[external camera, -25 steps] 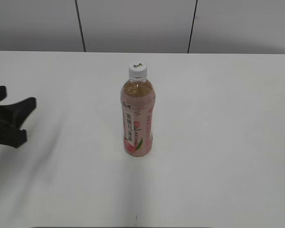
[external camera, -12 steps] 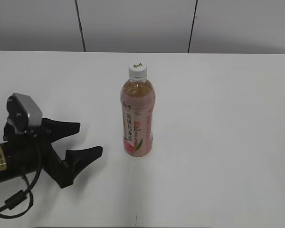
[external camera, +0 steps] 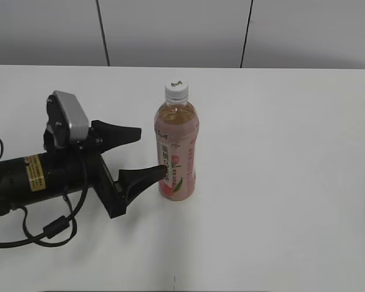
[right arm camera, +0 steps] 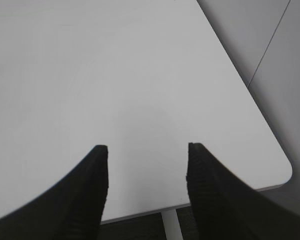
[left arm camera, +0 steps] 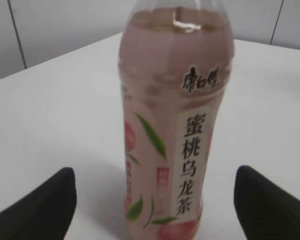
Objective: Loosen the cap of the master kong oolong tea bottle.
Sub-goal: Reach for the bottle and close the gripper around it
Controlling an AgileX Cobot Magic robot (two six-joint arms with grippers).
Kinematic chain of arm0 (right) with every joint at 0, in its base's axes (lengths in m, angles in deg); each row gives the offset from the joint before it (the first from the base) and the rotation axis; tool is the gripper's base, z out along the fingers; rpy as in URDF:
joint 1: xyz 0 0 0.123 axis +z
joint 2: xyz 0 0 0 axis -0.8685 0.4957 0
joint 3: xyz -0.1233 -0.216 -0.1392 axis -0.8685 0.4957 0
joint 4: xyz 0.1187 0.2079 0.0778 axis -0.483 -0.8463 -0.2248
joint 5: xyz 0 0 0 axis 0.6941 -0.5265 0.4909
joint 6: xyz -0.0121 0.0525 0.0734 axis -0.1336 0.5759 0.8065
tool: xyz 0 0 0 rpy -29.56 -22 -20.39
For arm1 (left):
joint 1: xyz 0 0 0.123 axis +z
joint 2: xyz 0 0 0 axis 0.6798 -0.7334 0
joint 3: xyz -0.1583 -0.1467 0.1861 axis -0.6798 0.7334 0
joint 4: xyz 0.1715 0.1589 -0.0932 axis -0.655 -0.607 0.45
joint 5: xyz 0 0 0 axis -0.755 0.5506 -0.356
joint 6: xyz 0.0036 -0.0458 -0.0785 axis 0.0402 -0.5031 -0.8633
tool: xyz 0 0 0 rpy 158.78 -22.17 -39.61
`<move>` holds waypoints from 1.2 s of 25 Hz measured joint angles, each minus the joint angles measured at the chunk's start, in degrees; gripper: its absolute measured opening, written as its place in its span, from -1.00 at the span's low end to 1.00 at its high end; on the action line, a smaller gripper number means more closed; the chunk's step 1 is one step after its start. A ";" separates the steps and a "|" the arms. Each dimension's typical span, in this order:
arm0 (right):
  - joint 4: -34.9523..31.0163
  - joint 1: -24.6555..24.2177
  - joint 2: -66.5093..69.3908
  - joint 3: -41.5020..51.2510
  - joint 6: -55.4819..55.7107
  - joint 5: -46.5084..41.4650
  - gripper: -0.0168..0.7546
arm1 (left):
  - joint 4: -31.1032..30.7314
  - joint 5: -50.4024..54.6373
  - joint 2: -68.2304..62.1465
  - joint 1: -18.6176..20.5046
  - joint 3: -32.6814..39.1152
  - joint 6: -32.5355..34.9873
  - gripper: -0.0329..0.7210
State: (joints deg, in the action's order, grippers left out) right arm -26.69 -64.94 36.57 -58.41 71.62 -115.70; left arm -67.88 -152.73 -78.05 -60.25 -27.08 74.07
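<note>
**Bottle framed but not gripped; cap untouched**

The left end effector [external camera: 147,153] lies low over the desk [external camera: 292,182] with its two fingers spread wide, holding nothing. The master kong oolong tea bottle [external camera: 176,149] stands upright directly ahead of it; the nearer fingertip appears to reach the bottle's lower side, though contact cannot be confirmed from the exterior view. In the left wrist view the bottle [left arm camera: 176,130] fills the space between the two dark fingertips [left arm camera: 37,207], with desk visible on both sides of it, so the fingers have not closed on it.

The cap [external camera: 176,90] sits on the bottle neck, above and beyond the left end effector, with nothing near it.

The right end effector [right arm camera: 147,165] is also open and empty; its view shows only bare desk and the desk's far corner, with the bottle out of sight.

Judged from this, the task is at its start: steadying the bottle looks imminent, while gripping and turning the cap are still to be done.
</note>
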 joint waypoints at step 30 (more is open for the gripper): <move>0.00 0.00 0.00 0.00 0.00 0.00 0.05 | -0.14 -0.25 -6.98 -5.31 -13.88 -3.48 0.38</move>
State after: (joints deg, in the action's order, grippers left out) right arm -26.69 -64.94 36.57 -58.41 71.62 -115.70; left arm -68.01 -152.98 -85.03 -65.55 -40.96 70.59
